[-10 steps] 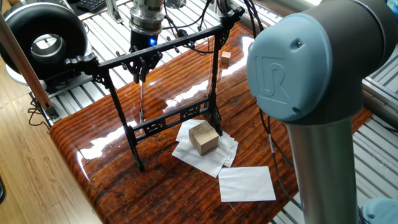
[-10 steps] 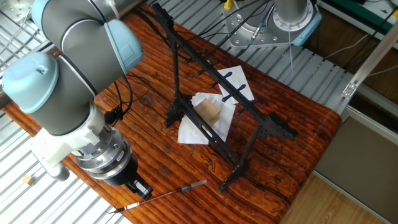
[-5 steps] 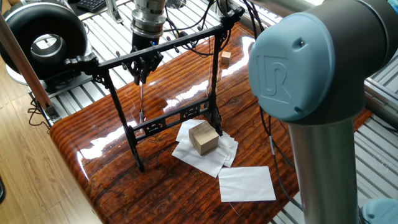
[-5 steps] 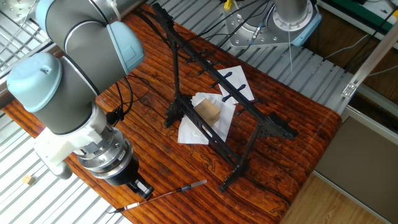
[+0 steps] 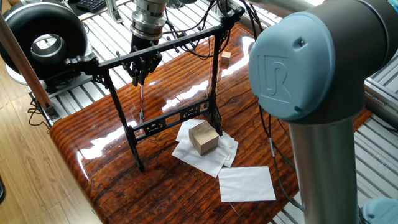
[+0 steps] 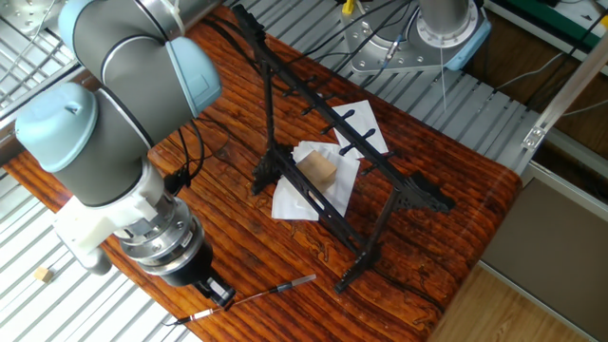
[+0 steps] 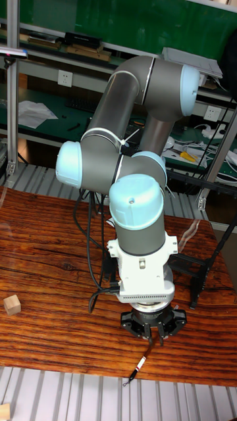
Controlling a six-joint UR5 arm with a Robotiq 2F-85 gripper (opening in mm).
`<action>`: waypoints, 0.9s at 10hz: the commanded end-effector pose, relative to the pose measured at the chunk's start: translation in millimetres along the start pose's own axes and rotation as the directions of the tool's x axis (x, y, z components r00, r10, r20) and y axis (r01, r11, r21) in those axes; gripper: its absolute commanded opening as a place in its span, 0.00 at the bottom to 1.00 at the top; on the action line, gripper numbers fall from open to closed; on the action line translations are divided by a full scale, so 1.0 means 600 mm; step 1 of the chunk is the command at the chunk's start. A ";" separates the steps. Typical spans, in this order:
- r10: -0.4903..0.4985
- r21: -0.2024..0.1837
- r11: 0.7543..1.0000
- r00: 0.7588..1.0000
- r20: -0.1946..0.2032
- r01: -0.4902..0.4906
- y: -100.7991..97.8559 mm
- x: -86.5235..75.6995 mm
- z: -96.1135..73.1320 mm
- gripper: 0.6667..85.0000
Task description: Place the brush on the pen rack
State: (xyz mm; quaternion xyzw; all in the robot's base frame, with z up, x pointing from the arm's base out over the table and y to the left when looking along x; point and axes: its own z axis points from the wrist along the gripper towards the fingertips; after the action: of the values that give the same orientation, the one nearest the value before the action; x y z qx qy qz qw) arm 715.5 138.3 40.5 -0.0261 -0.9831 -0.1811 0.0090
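Item 1: the pen rack (image 5: 163,51), your landmark. You see a tall black frame standing upright on the glossy wooden table (image 5: 112,168), with a long top bar carrying small pegs, two legs and an openwork lower crossbar. It also shows in the other fixed view (image 6: 328,166) and partly at the right edge of the tall fixed view (image 7: 214,263).

Item 2: the gripper (image 5: 142,70). You find it just behind the rack's top bar, toward its left end, pointing down. Its jaws are drawn narrow and are above the brush, not yet holding it. It also appears in the other fixed view (image 6: 217,293) and the tall fixed view (image 7: 156,335).

Item 3: the brush (image 5: 141,98). A very thin dark rod, it lies on the table below the fingertips, behind the rack, its lower end near the openwork crossbar. From the other fixed view (image 6: 261,293) it projects toward the rack's near foot; in the tall fixed view (image 7: 139,366) it slants below the gripper. It touches no peg.

Item 4: wooden block (image 5: 203,137), on crumpled white paper (image 5: 208,155) at the rack's right foot.

Item 5: flat white sheet (image 5: 247,183), in front of the rack, nearer the camera than the block.

Item 6: small wooden cube (image 5: 225,57), behind the rack's right end.
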 end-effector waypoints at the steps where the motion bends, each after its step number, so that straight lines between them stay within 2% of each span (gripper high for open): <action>1: 0.004 -0.025 1.000 1.000 0.011 -0.004 0.007 -0.007 0.004 0.29; 9: 0.001 -0.054 0.999 1.000 0.025 0.001 0.016 -0.015 0.017 0.29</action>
State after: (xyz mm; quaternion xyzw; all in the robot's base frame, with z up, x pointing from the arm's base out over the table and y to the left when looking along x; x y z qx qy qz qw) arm 721.8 146.9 33.4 -0.0257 -0.9802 -0.1966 -0.0005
